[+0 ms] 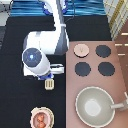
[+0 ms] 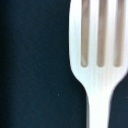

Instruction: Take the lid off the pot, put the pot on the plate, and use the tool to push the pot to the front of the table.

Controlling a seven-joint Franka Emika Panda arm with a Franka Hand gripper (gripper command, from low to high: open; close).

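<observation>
Lid (image 1: 81,49): off, resting on the stove (image 1: 115,85). Pot (image 1: 40,119): on the stove, bottom-right. Spatula (image 1: 49,84): directly under my gripper (image 1: 48,77). Pushing not done.

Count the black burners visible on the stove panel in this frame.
3: one at the exterior view's upper right, two below. The lid sits where a fourth could be hidden. The claw hangs over the tool.
</observation>
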